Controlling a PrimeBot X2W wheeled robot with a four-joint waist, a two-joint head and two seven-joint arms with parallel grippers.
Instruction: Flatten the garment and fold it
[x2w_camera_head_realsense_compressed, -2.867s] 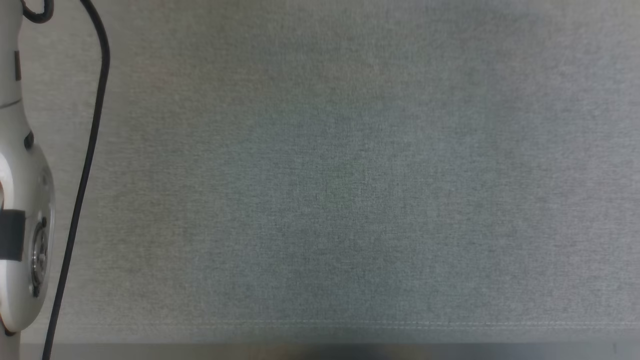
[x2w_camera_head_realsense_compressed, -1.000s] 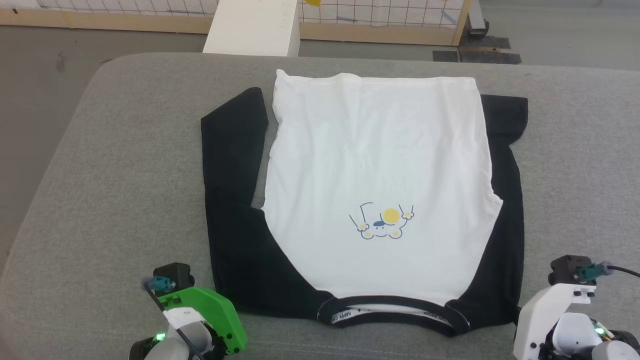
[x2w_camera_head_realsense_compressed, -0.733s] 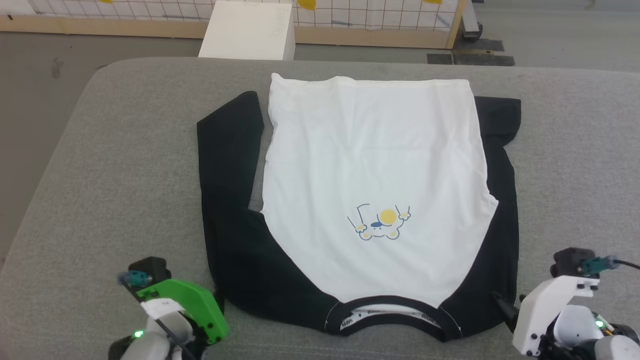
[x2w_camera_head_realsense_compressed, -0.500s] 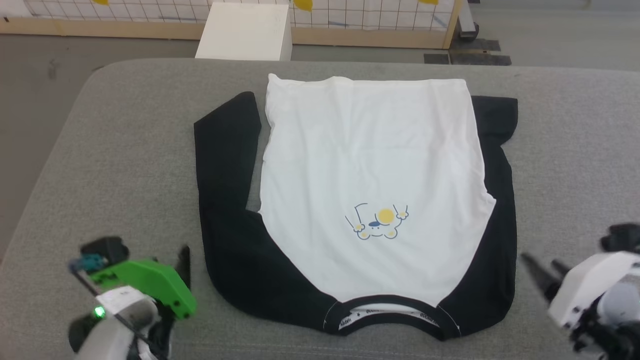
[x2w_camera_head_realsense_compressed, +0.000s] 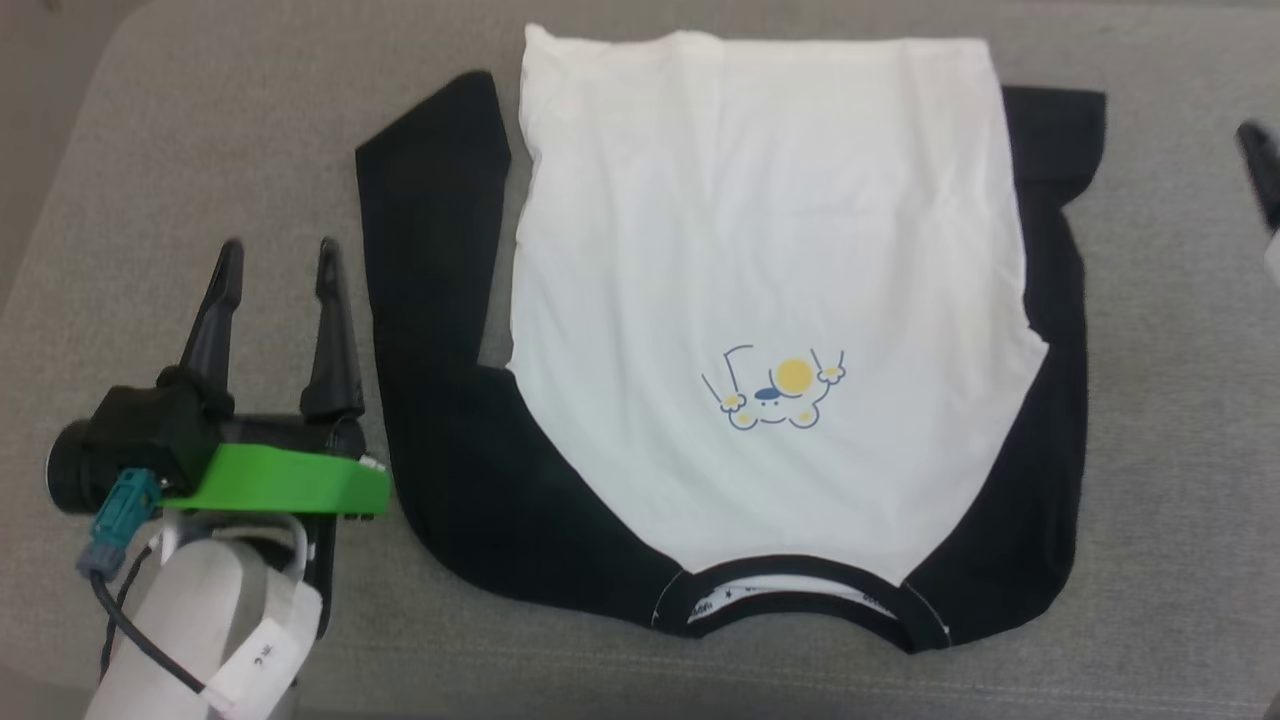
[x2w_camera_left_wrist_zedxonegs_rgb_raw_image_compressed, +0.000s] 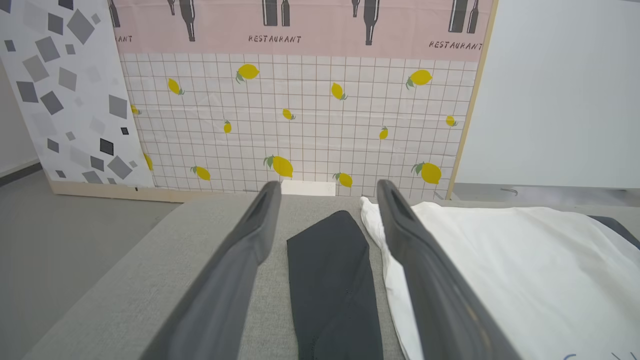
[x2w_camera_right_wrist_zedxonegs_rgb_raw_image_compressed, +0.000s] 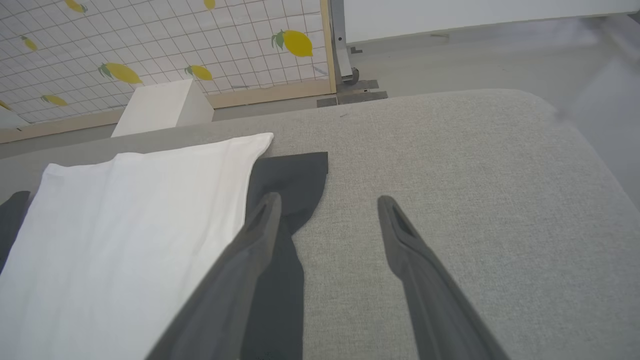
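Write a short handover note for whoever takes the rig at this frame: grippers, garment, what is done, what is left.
Left gripper: open, empty, over the grey cushion just left of the left sleeve.
Right gripper: open, empty, at the garment's right edge by the right sleeve.
Garment: spread flat, print up, collar nearest the robot, black sleeves lying along the white body.
Done: flattening, bar slight creases.
Left: all the folding; no fold made yet.

Head above garment (x2w_camera_head_realsense_compressed: 760, 220), wrists low
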